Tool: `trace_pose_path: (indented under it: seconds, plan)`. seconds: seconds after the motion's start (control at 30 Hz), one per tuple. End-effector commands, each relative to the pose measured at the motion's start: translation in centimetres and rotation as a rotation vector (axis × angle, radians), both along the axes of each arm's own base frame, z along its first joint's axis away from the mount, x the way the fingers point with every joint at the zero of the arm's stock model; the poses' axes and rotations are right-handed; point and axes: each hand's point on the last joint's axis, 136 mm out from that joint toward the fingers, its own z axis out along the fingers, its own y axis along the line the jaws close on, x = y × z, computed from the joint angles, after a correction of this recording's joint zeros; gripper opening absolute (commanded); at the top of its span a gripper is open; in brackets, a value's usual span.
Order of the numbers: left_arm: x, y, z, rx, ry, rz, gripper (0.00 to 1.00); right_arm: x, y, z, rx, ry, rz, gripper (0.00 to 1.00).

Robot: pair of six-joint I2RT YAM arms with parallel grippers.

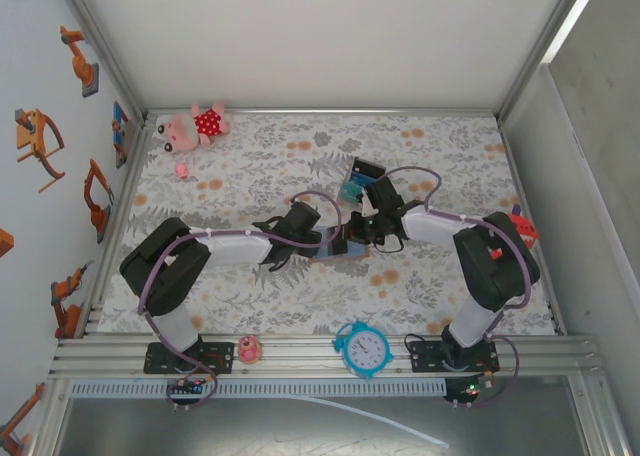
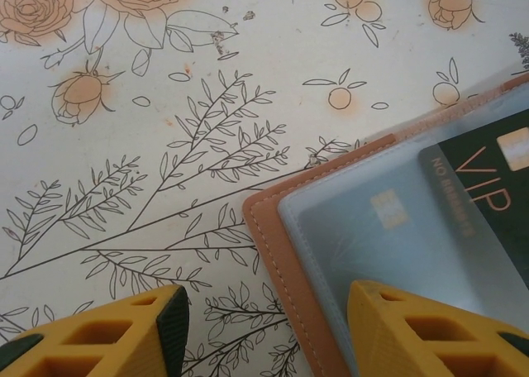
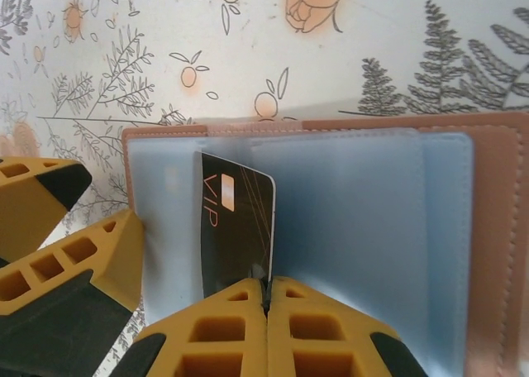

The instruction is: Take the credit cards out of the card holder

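The tan card holder (image 3: pixel 496 228) lies open on the flowered table, its blue-grey pockets facing up. My right gripper (image 3: pixel 266 290) is shut on the lower corner of a black VIP credit card (image 3: pixel 235 220) that stands partly out of a pocket. My left gripper (image 2: pixel 269 319) is open and straddles the card holder's (image 2: pixel 273 236) left edge, with one finger (image 2: pixel 413 327) over the clear pocket and the other over the table. A second card with a gold chip (image 2: pixel 388 207) lies under that pocket, beside the VIP card (image 2: pixel 488 187). From above, both grippers (image 1: pixel 345 239) meet over the holder (image 1: pixel 338 259) at mid-table.
A small black box with teal cards (image 1: pixel 360 181) stands just behind the grippers. A pink plush toy (image 1: pixel 197 126) lies at the back left. A blue alarm clock (image 1: pixel 363 349) and a small pink toy (image 1: pixel 249 350) sit on the front rail. A red object (image 1: pixel 520 224) is at the right edge.
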Motion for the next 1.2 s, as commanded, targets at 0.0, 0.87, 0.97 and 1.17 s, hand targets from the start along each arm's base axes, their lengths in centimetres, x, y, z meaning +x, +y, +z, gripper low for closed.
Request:
trace_pose_path:
  seconds: [0.0, 0.87, 0.97, 1.17]
  plan:
    - [-1.3, 1.6, -1.0, 0.071, 0.052, -0.035, 0.54, -0.6, -1.8, -0.3, -0.1, 0.013, -0.002, 0.0]
    - [-1.3, -3.8, -0.3, 0.006, 0.081, -0.082, 0.52, -1.3, -0.8, 1.1, -0.057, 0.02, -0.021, 0.0]
    - [-1.5, -3.9, -0.8, 0.0, 0.099, -0.078, 0.52, -1.4, 0.0, 1.1, -0.023, 0.019, -0.021, 0.0]
    - [-1.8, -3.8, -0.9, -0.017, 0.112, -0.072, 0.5, -1.5, 0.6, 0.4, -0.026, 0.028, -0.013, 0.06]
